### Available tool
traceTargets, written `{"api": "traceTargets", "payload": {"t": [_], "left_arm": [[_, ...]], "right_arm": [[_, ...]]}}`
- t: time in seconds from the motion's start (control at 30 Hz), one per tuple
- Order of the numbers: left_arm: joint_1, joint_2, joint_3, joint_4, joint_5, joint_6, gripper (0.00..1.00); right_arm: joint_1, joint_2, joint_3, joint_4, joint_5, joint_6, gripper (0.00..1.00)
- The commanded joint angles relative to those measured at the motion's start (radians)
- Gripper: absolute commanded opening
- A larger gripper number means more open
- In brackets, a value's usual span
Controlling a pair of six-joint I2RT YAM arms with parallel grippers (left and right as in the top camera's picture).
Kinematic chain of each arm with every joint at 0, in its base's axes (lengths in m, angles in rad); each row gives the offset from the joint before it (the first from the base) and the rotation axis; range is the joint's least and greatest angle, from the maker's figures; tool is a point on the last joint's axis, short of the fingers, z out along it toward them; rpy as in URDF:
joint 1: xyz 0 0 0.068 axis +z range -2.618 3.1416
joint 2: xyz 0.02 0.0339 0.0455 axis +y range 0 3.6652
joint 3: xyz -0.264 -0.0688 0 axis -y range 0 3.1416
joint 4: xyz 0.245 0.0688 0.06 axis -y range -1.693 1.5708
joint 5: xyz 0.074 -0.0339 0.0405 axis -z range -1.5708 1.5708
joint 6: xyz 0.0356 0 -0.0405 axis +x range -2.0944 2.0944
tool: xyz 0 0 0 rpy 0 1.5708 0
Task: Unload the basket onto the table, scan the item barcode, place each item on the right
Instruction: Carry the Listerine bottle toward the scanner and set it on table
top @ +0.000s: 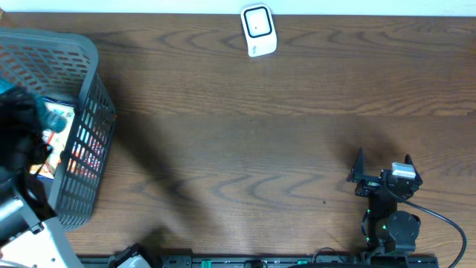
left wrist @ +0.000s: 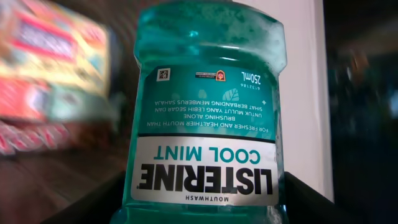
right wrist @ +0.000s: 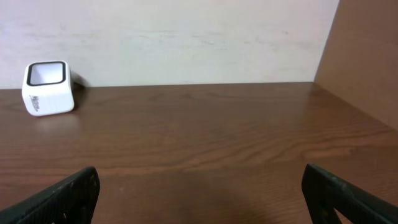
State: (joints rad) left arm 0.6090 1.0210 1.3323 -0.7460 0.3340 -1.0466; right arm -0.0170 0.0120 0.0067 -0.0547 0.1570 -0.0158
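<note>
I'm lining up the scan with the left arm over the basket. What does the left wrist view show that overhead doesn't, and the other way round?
Only the left wrist: the mouthwash bottle close up, held between the fingers of the left gripper, its label upside down with a small square code near the top. Only overhead: the white scanner on the far side, the grey basket as a whole, and the right gripper, open and empty. Both: the colourful packs in the basket, blurred in the wrist view.
</note>
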Motion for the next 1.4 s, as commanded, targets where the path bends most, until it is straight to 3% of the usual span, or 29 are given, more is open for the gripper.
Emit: {"api": "traceTargets", "payload": {"t": [0.0,0.4,0.77,1.07,1.37], "left_arm": [[-0.092,-0.008,0.022,0.039,0.089,-0.005,0.70],[-0.581,0.071,0.022,0.119,-0.023,0.075,0.70],[-1.006,0.382,0.021,0.071,-0.157,0.179,0.70],[-1.188,0.655,0.021,0.090,-0.245,0.178,0.70],[-1.281,0.805,0.021,0.105,-0.353,0.171,0.70]], "right_arm": [[0.005,-0.005,-0.001,-0.002,0.009,-0.016,0.99],[0.005,-0.005,-0.001,-0.002,0.009,-0.016,0.99],[0.005,-0.005,-0.001,-0.002,0.009,-0.016,0.99],[0.005,-0.005,-0.001,-0.002,0.009,-0.016,0.99],[0.005,-0.005,-0.001,-0.002,0.009,-0.016,0.99]]}}
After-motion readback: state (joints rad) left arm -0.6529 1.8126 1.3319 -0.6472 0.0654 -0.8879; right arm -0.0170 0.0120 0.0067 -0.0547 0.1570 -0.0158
